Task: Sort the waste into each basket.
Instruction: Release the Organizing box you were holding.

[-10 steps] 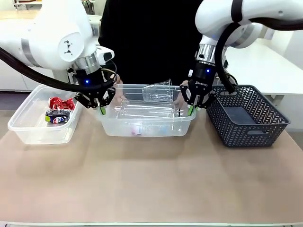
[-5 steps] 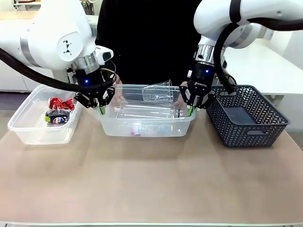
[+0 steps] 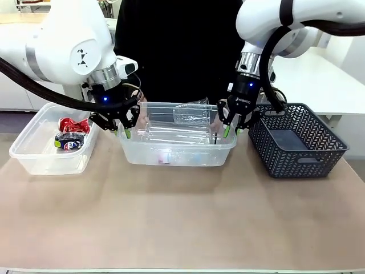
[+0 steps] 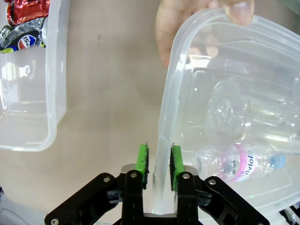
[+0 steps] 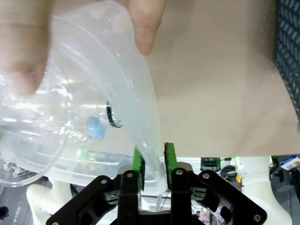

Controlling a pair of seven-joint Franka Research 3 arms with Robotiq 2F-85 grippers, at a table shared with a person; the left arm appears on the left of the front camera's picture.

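Observation:
Two clear baskets stand on the table. The left basket (image 3: 34,157) holds a red can and a dark can (image 3: 71,132), which also lie at the top left of the left wrist view (image 4: 23,23). The middle basket (image 3: 177,153) holds clear bottles (image 4: 239,164), one with a blue cap (image 5: 96,127), and a clear cup (image 3: 191,112). My left gripper (image 3: 122,130) straddles its left wall (image 4: 159,161), with a thin gap beside one pad. My right gripper (image 3: 232,130) pinches its right wall (image 5: 153,161). A person's hands (image 4: 173,33) hold the far rim.
A dark grey slotted basket (image 3: 296,142) stands just right of my right gripper and is empty. The person stands at the far side behind the middle basket, a finger (image 5: 145,23) on its rim. Bare tan tabletop (image 3: 182,222) stretches toward the near edge.
My left jaws have eased slightly off the basket wall. My right gripper sits a touch higher, and the clear cup has shifted a little.

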